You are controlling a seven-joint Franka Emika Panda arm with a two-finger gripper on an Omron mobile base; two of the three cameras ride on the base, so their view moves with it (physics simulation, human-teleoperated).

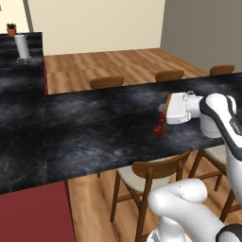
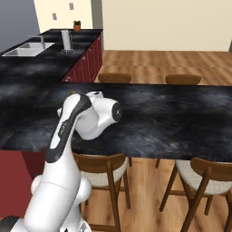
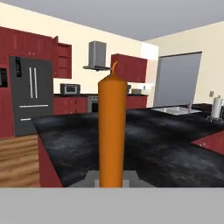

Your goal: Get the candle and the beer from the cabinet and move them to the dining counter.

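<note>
**Candle held upright over the dining desk**

Left base view: the arm comes up from five o'clock and bends to three o'clock, where the white hand hangs over the black marble dining desk (image 1: 104,123). The claw (image 1: 163,113) points toward nine o'clock and is closed on the candle (image 1: 160,124); the orange stick is mostly hidden by the hand, and the dark red foot (image 1: 159,132) sits at or just above the slab, contact unclear. Nothing else stands near it on the slab. Three wooden chair backs (image 1: 107,82) line the far edge, and two more chairs (image 1: 150,174) stand on the near side. At eleven o'clock, on the other black worktop (image 1: 19,71), are one paper towel holder (image 1: 21,48) and one potted plant (image 1: 11,29).

Right base view: the arm rises from seven o'clock and its white hand (image 2: 106,111) covers the candle. Two chair backs (image 2: 115,77) stand at the far edge, two chairs at the near edge. At eleven o'clock are one sink (image 2: 28,49), the towel holder and the plant.

Hand view: the orange candle stands at centre, pinched between the closed fingers at six o'clock. Behind it are one steel fridge (image 3: 31,98) at nine o'clock, a microwave (image 3: 69,89), a range hood (image 3: 98,56) at twelve o'clock, and red wall cabinets (image 3: 129,68).
</note>
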